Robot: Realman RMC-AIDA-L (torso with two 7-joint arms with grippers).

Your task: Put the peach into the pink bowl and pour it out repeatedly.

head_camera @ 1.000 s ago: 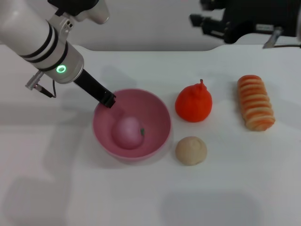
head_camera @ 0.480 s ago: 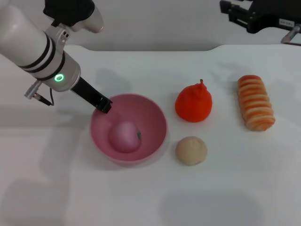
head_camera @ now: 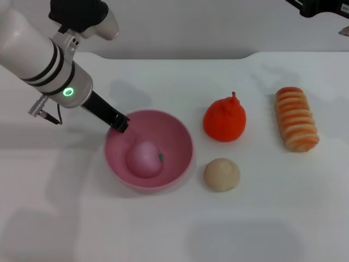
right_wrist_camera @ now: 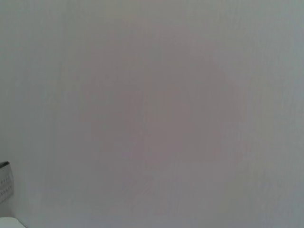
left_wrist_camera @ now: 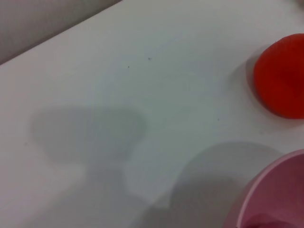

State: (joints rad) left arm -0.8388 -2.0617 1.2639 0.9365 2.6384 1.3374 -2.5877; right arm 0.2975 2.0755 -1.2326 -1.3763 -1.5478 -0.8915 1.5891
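The pink bowl stands upright on the white table, left of centre in the head view. The pale pink peach lies inside it with its dark stem spot turned to the right. My left gripper reaches down from the upper left and is shut on the bowl's far-left rim. In the left wrist view only a piece of the bowl's rim shows at one corner. My right gripper is raised at the far right edge, mostly out of view.
An orange-red pear, also in the left wrist view, stands right of the bowl. A beige ball lies just in front of it. A striped bread roll lies at the far right.
The bowl has shifted slightly left and levelled out with my left gripper on its rim. The peach moved along with the bowl. The right arm has drawn back up and to the right.
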